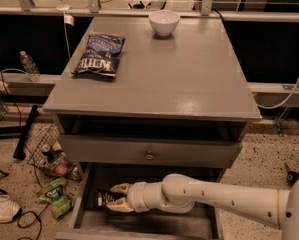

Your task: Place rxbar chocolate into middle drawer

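The rxbar chocolate (104, 198), a small black wrapper with white lettering, lies on the dark floor at the left of the pulled-out middle drawer (80, 202). My gripper (118, 197) reaches into that drawer from the right on a white arm. Its cream fingers (120, 187) stand apart, with the bar's right end at or just between the fingertips. I cannot tell whether they touch it. The gripper is open.
A closed grey drawer front with a round knob (149, 155) sits just above my arm. A dark blue Kettle chip bag (99, 54) and a white bowl (164, 22) are on the cabinet top. A green bag (56, 196), a wire basket and cables litter the floor at left.
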You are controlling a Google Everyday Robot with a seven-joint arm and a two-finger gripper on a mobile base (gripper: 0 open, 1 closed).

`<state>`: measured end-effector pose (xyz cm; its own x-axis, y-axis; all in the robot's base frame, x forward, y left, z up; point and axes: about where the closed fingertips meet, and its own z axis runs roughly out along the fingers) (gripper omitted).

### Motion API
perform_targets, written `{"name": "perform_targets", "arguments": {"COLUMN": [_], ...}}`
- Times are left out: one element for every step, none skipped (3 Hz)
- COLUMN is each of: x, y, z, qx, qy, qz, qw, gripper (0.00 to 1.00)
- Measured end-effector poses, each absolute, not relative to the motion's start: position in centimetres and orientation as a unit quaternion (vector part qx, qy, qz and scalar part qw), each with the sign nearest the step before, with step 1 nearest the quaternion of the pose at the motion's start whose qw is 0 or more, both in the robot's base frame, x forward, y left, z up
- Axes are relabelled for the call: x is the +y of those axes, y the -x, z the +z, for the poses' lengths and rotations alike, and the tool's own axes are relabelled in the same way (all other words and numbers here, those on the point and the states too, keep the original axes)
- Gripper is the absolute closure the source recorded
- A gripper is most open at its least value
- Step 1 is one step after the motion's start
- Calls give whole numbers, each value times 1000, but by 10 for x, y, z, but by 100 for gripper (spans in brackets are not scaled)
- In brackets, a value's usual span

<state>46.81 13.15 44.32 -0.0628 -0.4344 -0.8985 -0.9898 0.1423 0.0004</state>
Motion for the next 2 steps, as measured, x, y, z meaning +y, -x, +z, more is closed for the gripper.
{"name": "perform_targets", "arguments": {"x": [133,134], "y": [-467,-467], "z": [443,443], "qx": [640,640], "qy": [556,556], "qz": [348,349], "qw": [400,399], "gripper": [12,0]}}
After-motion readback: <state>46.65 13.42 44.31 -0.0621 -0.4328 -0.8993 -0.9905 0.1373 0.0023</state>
